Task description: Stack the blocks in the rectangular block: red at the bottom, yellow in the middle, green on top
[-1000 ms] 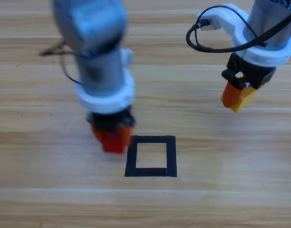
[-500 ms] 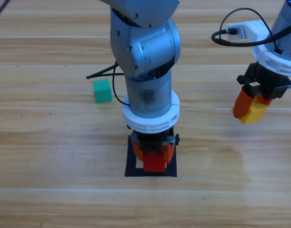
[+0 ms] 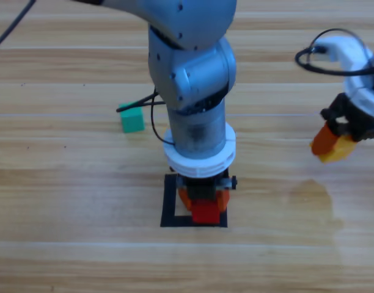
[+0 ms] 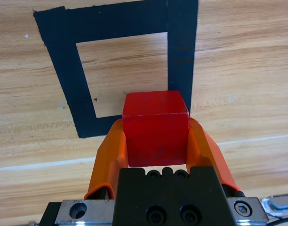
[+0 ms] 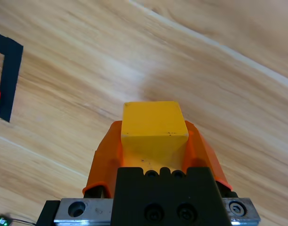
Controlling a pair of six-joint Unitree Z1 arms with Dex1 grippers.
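My left gripper (image 3: 204, 207) is shut on the red cube (image 3: 205, 212) and holds it over the black tape square (image 3: 169, 201), near its right side. In the left wrist view the red cube (image 4: 156, 127) sits between the orange jaws, just above the square's lower right corner (image 4: 179, 56). My right gripper (image 3: 335, 146) hangs at the far right, shut on the yellow cube (image 3: 340, 149); the right wrist view shows the yellow cube (image 5: 153, 129) clamped over bare wood. The green cube (image 3: 132, 119) lies on the table, left of the left arm.
The left arm's grey body (image 3: 193, 79) covers the table's middle and the far part of the square. A black cable (image 3: 138, 105) trails beside the green cube. A corner of the tape square (image 5: 7, 80) shows at the right wrist view's left edge.
The left gripper swung right from beside the square to over it, carrying the red cube, then settled lower. The right gripper drifted right with the yellow cube. The green cube came into view.
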